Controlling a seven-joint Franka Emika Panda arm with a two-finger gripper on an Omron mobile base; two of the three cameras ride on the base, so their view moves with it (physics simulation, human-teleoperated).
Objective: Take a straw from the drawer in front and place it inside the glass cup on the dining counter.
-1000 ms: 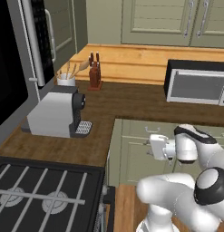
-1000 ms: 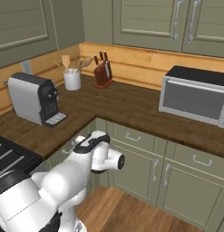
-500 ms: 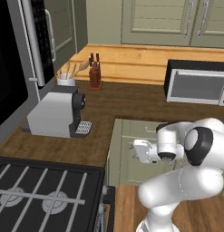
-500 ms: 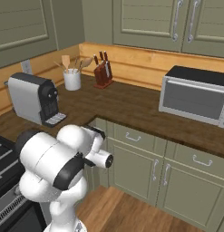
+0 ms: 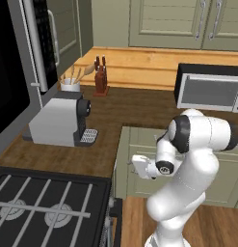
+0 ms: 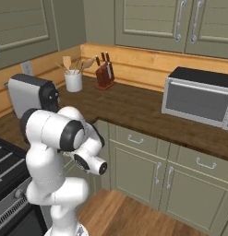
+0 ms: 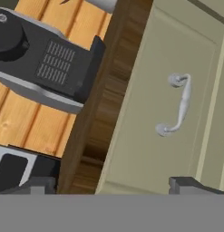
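My gripper [image 7: 113, 185] is open with nothing between its fingertips [image 7: 190, 183]. It faces a shut sage-green drawer [image 7: 149, 118] with a curved metal handle [image 7: 177, 104], just under the dark wood counter edge [image 7: 102, 104]. From the left base view, the gripper [image 5: 136, 164] hangs low beside the cabinet front, below the counter corner. The straw, the glass cup and the dining counter are out of view.
A grey coffee machine [image 5: 60, 120] stands on the counter above the drawer, with a stove [image 5: 43, 207] to its left. Farther back are a white utensil holder [image 5: 70, 86], a knife block [image 5: 100, 79] and a microwave [image 5: 209, 87]. Wood floor lies before the cabinets [image 6: 134, 216].
The arm has swung round and the hand has moved left and slightly down toward the cabinet front. The jaws have stayed open.
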